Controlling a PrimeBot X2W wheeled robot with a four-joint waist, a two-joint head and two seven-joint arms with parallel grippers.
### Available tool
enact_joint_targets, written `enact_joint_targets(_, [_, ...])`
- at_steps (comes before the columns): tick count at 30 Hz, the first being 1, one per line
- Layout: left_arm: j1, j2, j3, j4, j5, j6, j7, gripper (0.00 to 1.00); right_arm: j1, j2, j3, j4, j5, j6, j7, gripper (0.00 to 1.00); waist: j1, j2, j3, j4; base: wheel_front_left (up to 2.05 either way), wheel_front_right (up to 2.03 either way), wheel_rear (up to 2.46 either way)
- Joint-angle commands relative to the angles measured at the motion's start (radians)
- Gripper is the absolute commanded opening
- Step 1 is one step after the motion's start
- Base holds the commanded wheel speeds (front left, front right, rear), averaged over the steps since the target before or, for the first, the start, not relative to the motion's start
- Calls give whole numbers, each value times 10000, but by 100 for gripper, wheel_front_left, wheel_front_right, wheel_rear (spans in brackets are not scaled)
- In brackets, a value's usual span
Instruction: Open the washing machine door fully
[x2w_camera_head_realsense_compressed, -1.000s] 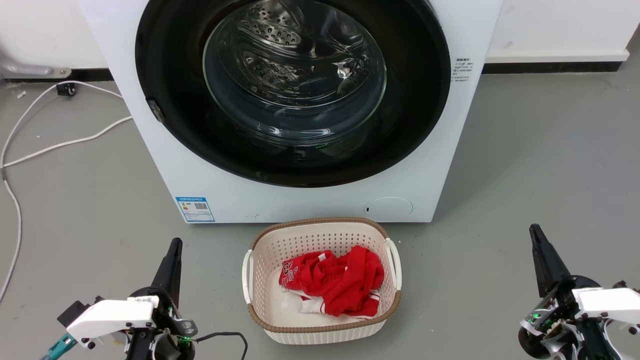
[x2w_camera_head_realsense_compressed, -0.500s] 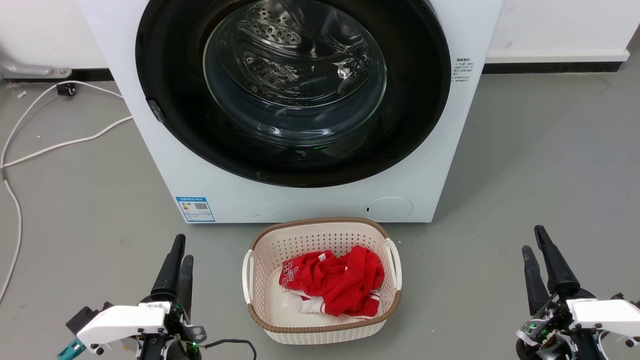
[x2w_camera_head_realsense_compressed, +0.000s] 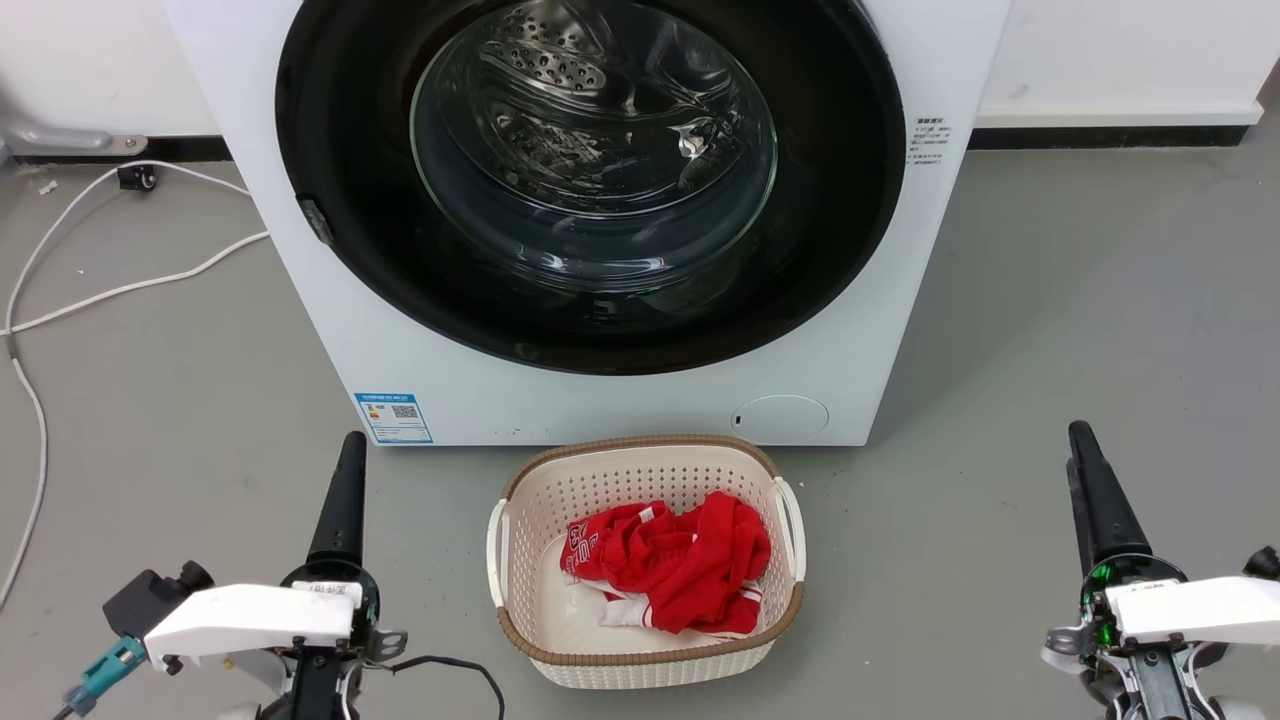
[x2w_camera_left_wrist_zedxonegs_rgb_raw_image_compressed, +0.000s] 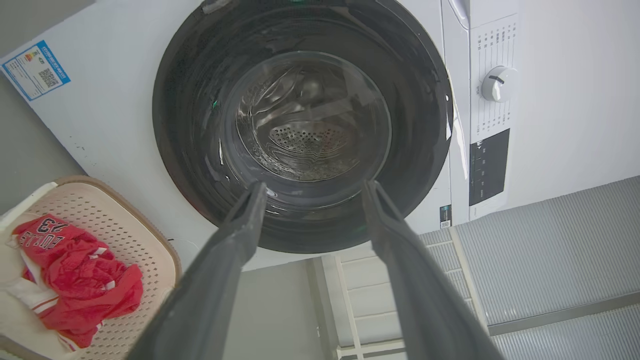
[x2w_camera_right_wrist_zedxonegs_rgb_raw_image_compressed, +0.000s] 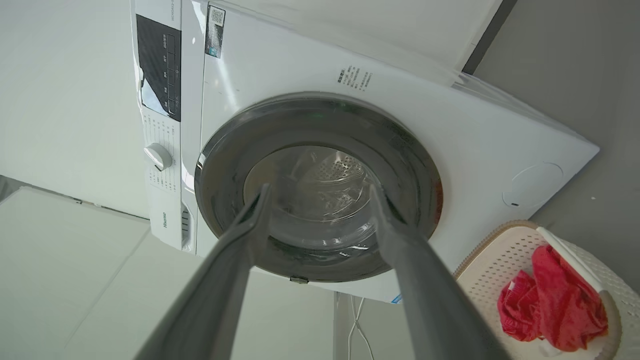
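The washing machine door sits shut against the washing machine, well ahead of both; the left end effector and right end effector hover low, fingers spread, holding nothing.

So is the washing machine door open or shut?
Shut. The door lies flat against the white washing machine, with no gap around its rim.

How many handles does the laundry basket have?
2. One white handle on the basket's left end, the other on its right end, in the head view.
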Motion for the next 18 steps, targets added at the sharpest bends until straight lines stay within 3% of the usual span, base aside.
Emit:
enact_joint_targets(1, [-271,31,25,-285,458,-17,-105,100,-78,-12,2,-306,-493,2,-108,100,0,0,-2,2,0,0,0])
enact_joint_targets(18, [-73,21,-167,-826,4938,-24,-712,100,228,6,401,-1037,-5240,2,-714,100,0,0,-53,8,0,0,0])
